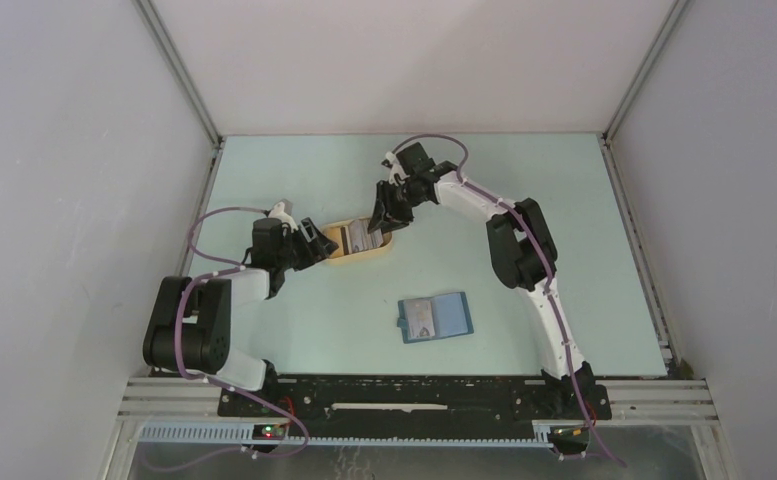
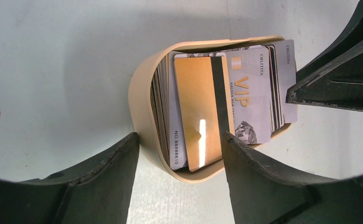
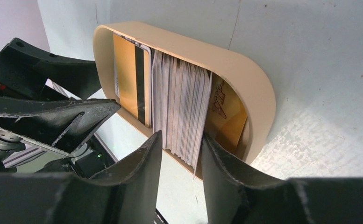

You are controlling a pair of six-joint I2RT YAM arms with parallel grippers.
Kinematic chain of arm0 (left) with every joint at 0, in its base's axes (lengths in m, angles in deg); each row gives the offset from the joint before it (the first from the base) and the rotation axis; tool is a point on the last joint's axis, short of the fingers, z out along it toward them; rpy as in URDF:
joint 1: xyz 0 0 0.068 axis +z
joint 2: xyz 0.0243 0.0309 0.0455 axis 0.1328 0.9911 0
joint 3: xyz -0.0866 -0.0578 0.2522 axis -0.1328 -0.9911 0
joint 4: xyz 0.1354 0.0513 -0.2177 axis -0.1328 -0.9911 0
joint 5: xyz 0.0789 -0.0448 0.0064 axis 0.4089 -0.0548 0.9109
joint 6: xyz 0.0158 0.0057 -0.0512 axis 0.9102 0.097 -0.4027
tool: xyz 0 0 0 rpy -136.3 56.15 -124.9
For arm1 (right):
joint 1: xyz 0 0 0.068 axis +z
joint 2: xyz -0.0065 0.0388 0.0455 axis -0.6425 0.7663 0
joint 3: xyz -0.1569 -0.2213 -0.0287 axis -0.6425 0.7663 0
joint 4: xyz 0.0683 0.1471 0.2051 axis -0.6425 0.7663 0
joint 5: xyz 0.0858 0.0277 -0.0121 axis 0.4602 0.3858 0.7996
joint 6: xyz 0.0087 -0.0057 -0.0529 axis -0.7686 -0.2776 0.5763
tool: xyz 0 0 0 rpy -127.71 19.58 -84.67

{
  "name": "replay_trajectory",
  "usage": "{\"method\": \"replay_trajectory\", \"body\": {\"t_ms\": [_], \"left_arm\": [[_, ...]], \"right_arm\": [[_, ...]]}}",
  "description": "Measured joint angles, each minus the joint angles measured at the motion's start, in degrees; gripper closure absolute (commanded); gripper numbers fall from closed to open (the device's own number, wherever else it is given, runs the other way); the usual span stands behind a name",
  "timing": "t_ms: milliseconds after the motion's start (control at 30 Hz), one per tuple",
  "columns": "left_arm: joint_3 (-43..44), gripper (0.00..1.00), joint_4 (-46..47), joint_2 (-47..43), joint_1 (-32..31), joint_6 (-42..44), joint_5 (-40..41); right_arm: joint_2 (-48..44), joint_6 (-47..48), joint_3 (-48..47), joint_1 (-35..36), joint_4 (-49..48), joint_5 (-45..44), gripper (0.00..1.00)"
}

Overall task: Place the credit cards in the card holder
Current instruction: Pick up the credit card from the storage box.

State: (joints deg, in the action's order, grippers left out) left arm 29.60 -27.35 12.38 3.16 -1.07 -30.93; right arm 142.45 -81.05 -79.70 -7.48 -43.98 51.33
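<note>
We judge the task barely begun. The small teal-blue folding card holder (image 1: 436, 317) lies open on the pale green tabletop (image 1: 294, 330), well apart from the tan oval plastic tray (image 3: 245, 79). One pale card (image 1: 421, 318) seems to sit on its left half.

The thin plastic credit cards (image 3: 181, 107) stand bunched in the tray. The right gripper (image 3: 181, 137) brackets a thick bundle; we cannot tell whether it clamps. The left gripper (image 2: 180, 136) stands wide astride the tray's end, holding nothing.

We had a tan oval tray (image 1: 349, 256) sat on the pale green table (image 1: 584, 250). White walls (image 1: 64, 150) stood well back from the tray, and a metal frame rail (image 1: 664, 400) ran nearer to us.
</note>
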Motion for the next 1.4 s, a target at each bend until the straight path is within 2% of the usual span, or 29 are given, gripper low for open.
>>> {"method": "replay_trajectory", "body": {"t_ms": [200, 433, 667, 1000, 1400], "left_arm": [[0.02, 0.3, 0.02, 0.04, 0.0, 0.0, -0.02], [0.02, 0.3, 0.02, 0.04, 0.0, 0.0, -0.02], [0.11, 0.31, -0.04, 0.09, 0.0, 0.02, -0.02], [0.55, 0.28, -1.29, -0.52, 0.0, 0.02, -0.37], [0.55, 0.26, -6.01, -9.99, -0.02, 0.37, 0.5]], "right_arm": [[-0.7, 0.02, 1.42, -0.39, -0.07, -0.2, 0.69], [-0.79, 0.13, 1.49, -0.7, -0.07, -0.57, 0.88], [-0.79, 0.5, 1.57, -0.7, 0.15, -1.92, 1.0], [-3.72, 5.75, 2.38, -0.37, 2.14, -8.57, 1.0], [-9.55, 11.47, 4.9, 0.2, 1.75, -13.46, 1.0]]}}
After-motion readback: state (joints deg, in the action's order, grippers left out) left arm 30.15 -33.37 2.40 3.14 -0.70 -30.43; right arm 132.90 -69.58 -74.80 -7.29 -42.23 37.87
